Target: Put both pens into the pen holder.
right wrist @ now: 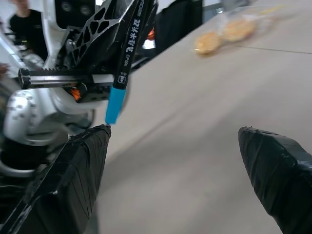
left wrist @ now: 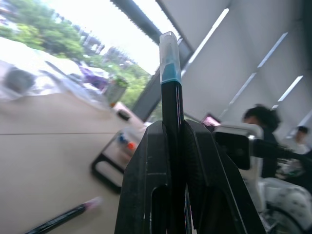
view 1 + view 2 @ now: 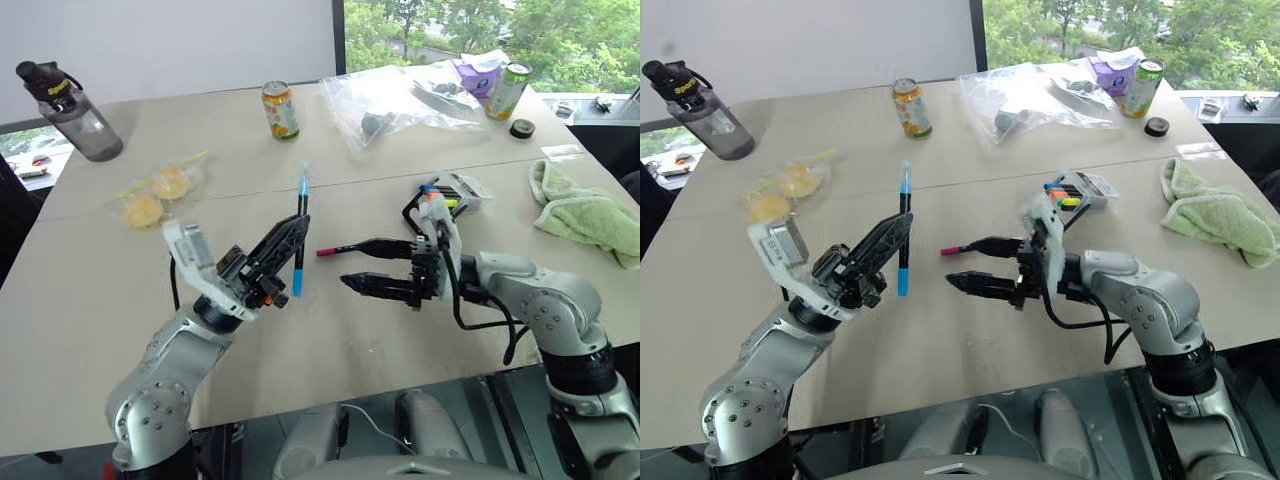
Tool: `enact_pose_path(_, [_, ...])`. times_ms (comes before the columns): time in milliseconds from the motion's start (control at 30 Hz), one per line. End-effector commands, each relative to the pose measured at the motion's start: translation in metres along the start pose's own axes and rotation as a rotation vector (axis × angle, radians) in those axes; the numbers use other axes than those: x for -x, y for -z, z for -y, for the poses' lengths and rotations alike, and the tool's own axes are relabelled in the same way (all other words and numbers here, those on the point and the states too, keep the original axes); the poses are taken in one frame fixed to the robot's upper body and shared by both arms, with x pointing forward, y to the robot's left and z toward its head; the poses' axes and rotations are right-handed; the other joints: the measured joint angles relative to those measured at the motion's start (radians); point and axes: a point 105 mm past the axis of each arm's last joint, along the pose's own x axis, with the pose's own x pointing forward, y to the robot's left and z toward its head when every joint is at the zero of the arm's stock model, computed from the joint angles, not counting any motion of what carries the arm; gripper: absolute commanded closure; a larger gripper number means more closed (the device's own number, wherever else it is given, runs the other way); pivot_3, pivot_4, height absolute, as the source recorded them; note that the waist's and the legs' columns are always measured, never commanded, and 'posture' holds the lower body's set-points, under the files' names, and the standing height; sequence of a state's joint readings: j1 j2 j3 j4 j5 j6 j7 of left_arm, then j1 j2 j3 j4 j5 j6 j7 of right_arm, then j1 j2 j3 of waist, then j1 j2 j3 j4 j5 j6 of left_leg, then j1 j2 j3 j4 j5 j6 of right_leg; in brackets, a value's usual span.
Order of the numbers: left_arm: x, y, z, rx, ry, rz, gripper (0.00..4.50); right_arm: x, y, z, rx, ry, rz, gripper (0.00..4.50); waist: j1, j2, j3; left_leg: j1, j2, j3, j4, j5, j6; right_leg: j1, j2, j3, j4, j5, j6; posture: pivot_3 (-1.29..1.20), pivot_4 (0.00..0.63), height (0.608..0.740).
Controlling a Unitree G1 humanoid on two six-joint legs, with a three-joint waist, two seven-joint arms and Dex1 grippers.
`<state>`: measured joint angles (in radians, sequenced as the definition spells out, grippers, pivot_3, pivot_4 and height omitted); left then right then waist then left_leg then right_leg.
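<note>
Here, black pen (image 3: 300,232) upright, tabletop (image 3: 90,300) bare beneath.

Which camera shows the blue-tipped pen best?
The left eye view: the whole blue-tipped pen stands upright in the shut left gripper. The left wrist view shows its upper end, the right wrist view its lettering and lower tip.

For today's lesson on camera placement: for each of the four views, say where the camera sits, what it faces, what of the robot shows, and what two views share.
Left eye view: on the head, looking down over the table; both arms show.
Right eye view: beside it, same scene.
Left wrist view: along the shut left gripper clamping the black pen.
Right wrist view: between the open right gripper fingers, facing the left gripper.
Shared: both wrist views show the black pen.
</note>
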<state>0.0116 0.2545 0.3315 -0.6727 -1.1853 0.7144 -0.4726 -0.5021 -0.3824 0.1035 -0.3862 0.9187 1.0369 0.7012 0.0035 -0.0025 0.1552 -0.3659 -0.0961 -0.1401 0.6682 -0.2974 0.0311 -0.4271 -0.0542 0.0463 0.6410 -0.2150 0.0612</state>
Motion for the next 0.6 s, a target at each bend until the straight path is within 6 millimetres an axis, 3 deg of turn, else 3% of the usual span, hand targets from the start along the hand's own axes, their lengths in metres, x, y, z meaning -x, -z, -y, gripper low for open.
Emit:
enact_pose_path(33, [-0.002,0.001,0.01,0.047,0.096,-0.028,4.48,-0.007,-0.012,-0.017,-0.05,-0.129,-0.02,0.0,-0.001,0.0,0.0,0.0,0.0,0.0,0.0,0.0,0.0,0.0,0.0,0.0,0.0,0.0,0.0,0.0,0.15,0.739])
enact_pose_path(267, [-0.009,0.0,0.003,0.046,0.139,-0.072,4.48,-0.011,-0.034,-0.031,-0.129,-0.256,-0.033,0.0,-0.004,0.0,0.0,0.0,-0.001,-0.001,0.0,0.0,0.0,0.0,0.0,0.0,0.0,0.0,0.0,0.0,0.15,0.739])
enact_pose_path(600, [-0.013,0.006,0.01,0.069,0.194,-0.097,4.48,-0.025,-0.031,-0.021,-0.151,-0.192,-0.1,0.0,-0.016,0.0,0.0,-0.004,-0.001,0.0,0.0,0.0,0.0,-0.004,0.0,0.0,0.0,0.0,0.0,0.0,0.15,0.739])
